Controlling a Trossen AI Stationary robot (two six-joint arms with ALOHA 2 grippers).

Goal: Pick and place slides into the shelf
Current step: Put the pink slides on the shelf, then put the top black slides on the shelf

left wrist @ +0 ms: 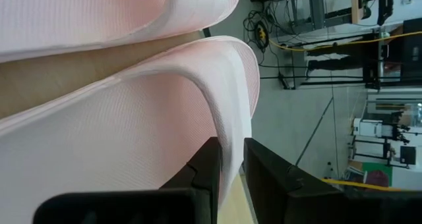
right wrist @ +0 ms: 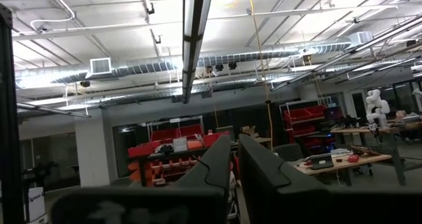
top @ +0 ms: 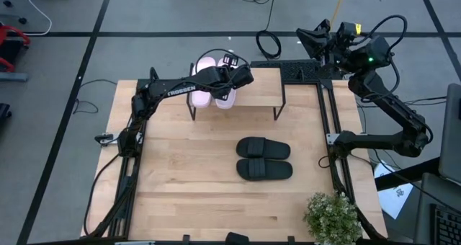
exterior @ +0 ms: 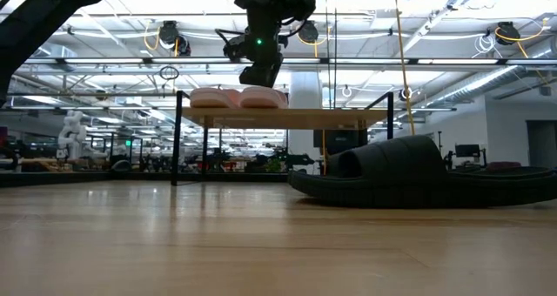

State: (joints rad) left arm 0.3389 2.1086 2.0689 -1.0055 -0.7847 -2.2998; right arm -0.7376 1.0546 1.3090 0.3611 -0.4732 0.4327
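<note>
Two pale pink slides (top: 209,88) lie side by side, soles down, on the left end of the shelf's wooden top (top: 258,87), and the low view shows them (exterior: 237,97) there too. My left gripper (left wrist: 231,145) stands over the one nearer the shelf's middle (top: 225,96) and is shut on its strap. The black pair (top: 264,158) lies on the tabletop in front of the shelf, seen close in the low view (exterior: 409,170). My right gripper (right wrist: 234,145) is shut and idle, raised beyond the table's far right corner (top: 317,39). My left gripper pinches the wide strap of the pink slide at its edge (left wrist: 232,128) between the two fingers (left wrist: 206,161), coming from above and slanting down. The strap's edge runs up out of the narrow gap. The slide's sole rests flat on the shelf top (exterior: 261,100).
The shelf's right half (top: 263,78) is bare wood. A potted plant (top: 333,215) stands at the table's near right corner. A dark flat device (top: 299,70) lies behind the shelf's right end. Bare tabletop (top: 187,173) stretches left of the black pair.
</note>
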